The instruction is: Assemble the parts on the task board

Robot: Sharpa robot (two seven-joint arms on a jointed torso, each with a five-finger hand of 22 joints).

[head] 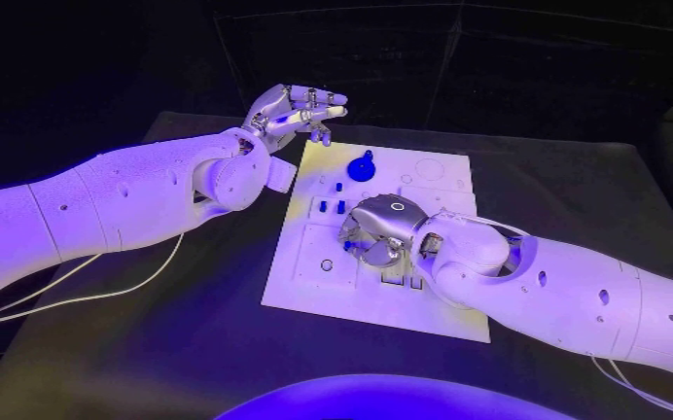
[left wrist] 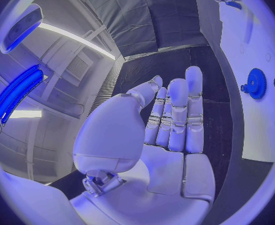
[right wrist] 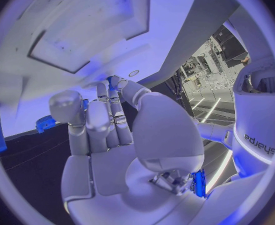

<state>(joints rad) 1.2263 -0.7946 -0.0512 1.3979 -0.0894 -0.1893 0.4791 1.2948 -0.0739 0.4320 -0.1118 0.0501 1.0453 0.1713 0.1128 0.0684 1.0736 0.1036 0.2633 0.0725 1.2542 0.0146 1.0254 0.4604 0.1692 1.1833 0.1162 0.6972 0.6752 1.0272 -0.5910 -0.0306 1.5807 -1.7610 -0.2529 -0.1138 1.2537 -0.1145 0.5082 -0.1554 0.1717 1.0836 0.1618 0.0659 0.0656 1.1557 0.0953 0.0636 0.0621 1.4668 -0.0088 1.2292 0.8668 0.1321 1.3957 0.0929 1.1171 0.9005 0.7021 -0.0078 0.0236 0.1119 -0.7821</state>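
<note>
The white task board (head: 316, 284) lies in the middle of the black table. A blue gear (head: 362, 167) (left wrist: 256, 83) (right wrist: 45, 122) sits near its far edge, with small blue pegs (head: 331, 206) standing a little nearer. My right hand (head: 378, 230) (right wrist: 106, 120) is bent down over the board's middle, its fingertips at a small blue part (head: 348, 244) (right wrist: 110, 79); whether they pinch it is hidden. My left hand (head: 295, 114) (left wrist: 169, 120) hovers above the board's far left corner, fingers stretched out, palm bare.
A white cable (head: 98, 289) trails on the table under my left arm. A rectangular recess (right wrist: 87, 32) is cut into the board near my right hand. Bare black table surrounds the board.
</note>
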